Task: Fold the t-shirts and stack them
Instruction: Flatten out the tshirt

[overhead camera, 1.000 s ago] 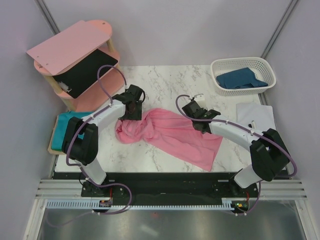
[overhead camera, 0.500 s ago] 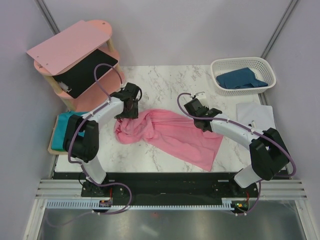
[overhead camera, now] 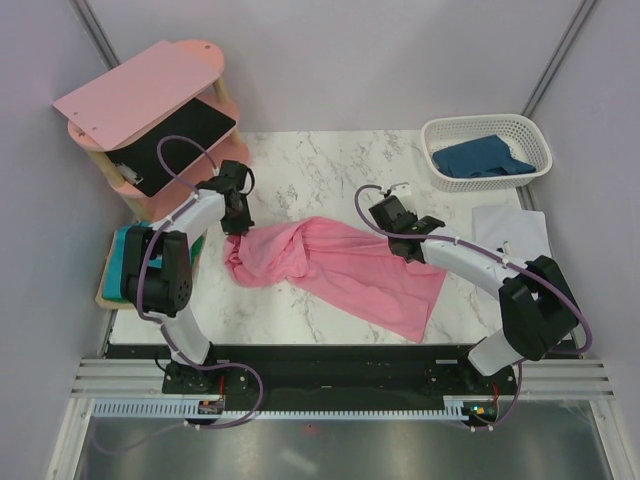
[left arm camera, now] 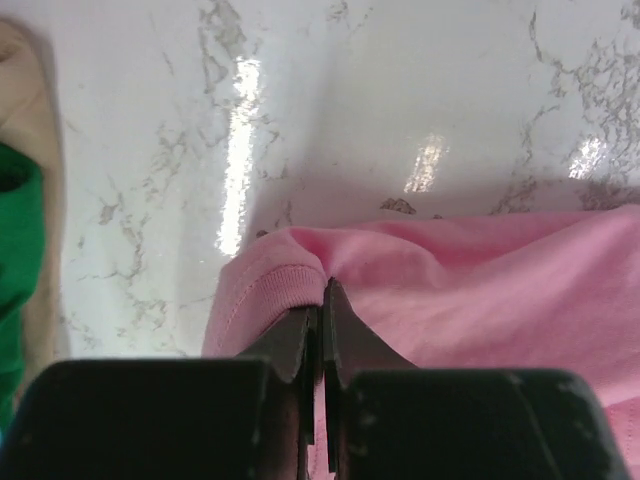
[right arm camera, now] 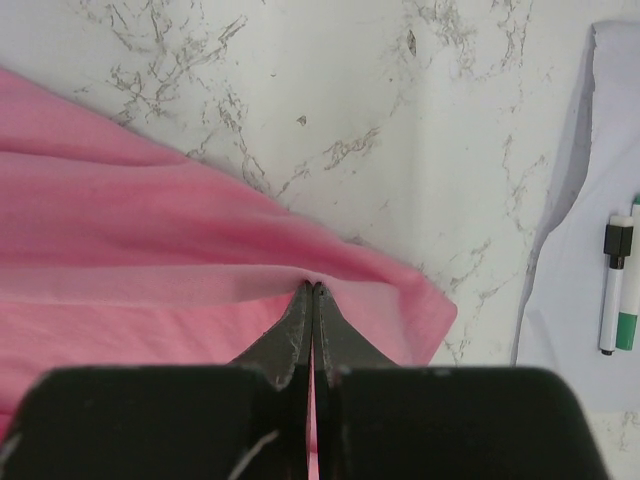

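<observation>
Item one, pink shirt: lies rumpled across the middle of the marble table, bunched into folds at its left end and spread flatter toward the near right. Item two, my left gripper: jaws pressed together on a ribbed edge of the pink shirt at its far-left end, the cloth puckering over the tips; bare marble lies just beyond. Item three, my right gripper: jaws likewise closed, pinching a ridge of the pink shirt along its far-right edge, with cloth draping away to both sides. Both arms reach in from the near edge of the table, one to each far end of the garment. Item four, teal shirt: lies on a pale board at the table's left side, just beside my left arm and apart from the pink shirt. Item five, blue shirt: lies crumpled inside the white basket at the far right corner, well apart from the others. Item six, pink shelf: stands at the far left corner, a black panel on its middle tier. Item seven, white sheet: lies flat near the right edge, beside my right arm, with a black-capped marker on it.
</observation>
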